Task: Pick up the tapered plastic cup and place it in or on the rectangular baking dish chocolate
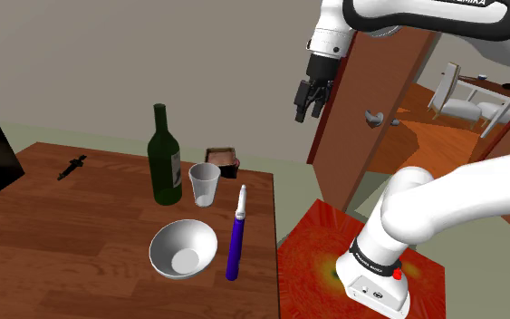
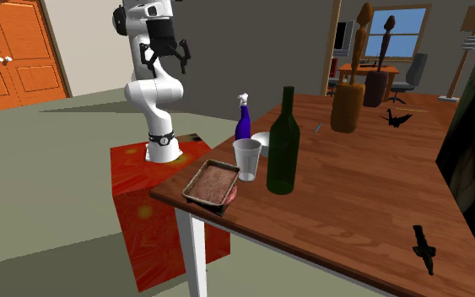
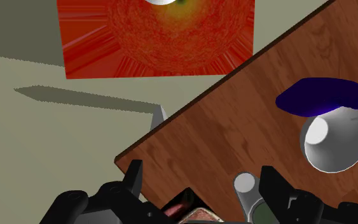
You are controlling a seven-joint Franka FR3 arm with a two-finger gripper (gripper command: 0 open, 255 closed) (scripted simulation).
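Hidden or cut off, wrist view: the gripper [image 3: 203, 191] hangs high over a corner of the table [image 3: 234, 127], its fingers [image 3: 135, 178] standing apart and clasping nothing. Far below the gap between them the dish [image 3: 196, 217] is cut by the picture's edge, so that only a strip of rim and brownish inside shows. Just beside it the cup [image 3: 244, 184] shows its round base, while its mouth end is partly covered by one finger. The blue bottle [image 3: 323, 95] runs out of the picture past the bowl [image 3: 333, 140], and its white end cannot be made out there. Shoulder view, left to right: a small black object [image 1: 72, 168] lies near the table's far side, too small to identify. A green bottle [image 1: 164, 159] stands upright. The white bowl sits near the front. The pale cup stands upright just to the right of the green bottle. It overlaps the dish's lower left corner, so whether the two touch cannot be told. The dish lies at the table's far edge. The blue bottle stands upright to the right of the bowl. The gripper hovers well above and to the right of the cup, in front of a brown door [image 1: 370, 127]. The red stand [image 1: 307, 245] fills the lower right. Nothing stands over the cup, the green bottle being its closest tall neighbour.
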